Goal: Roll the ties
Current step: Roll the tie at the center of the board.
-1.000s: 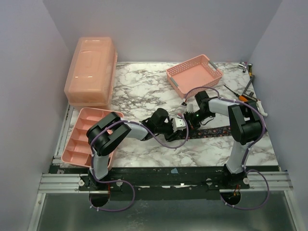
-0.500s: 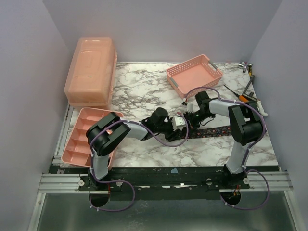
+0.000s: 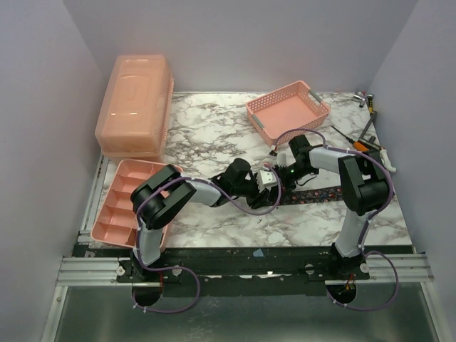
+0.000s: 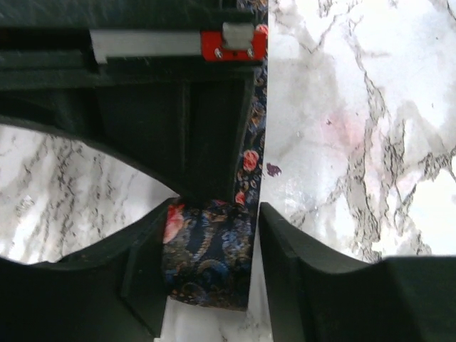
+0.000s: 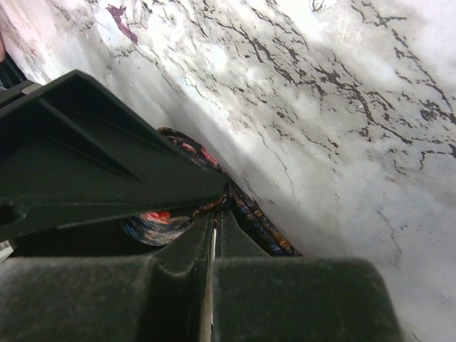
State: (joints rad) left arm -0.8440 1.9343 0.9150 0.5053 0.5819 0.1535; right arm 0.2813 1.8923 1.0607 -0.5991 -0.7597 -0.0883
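Just right of centre on the table [image 3: 206, 135], the left gripper [image 3: 266, 180] has nudged toward 1 o'clock, fingers half-open around the tie [image 4: 208, 260] coil; right gripper [image 5: 217, 214] fully closed at its core, hold unclear; tail at 3 o'clock still unrolled.

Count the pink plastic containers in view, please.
3: a lidded box at the far left, a divided tray nearer than it, and a mesh basket at the far right of centre. None seems hidden.
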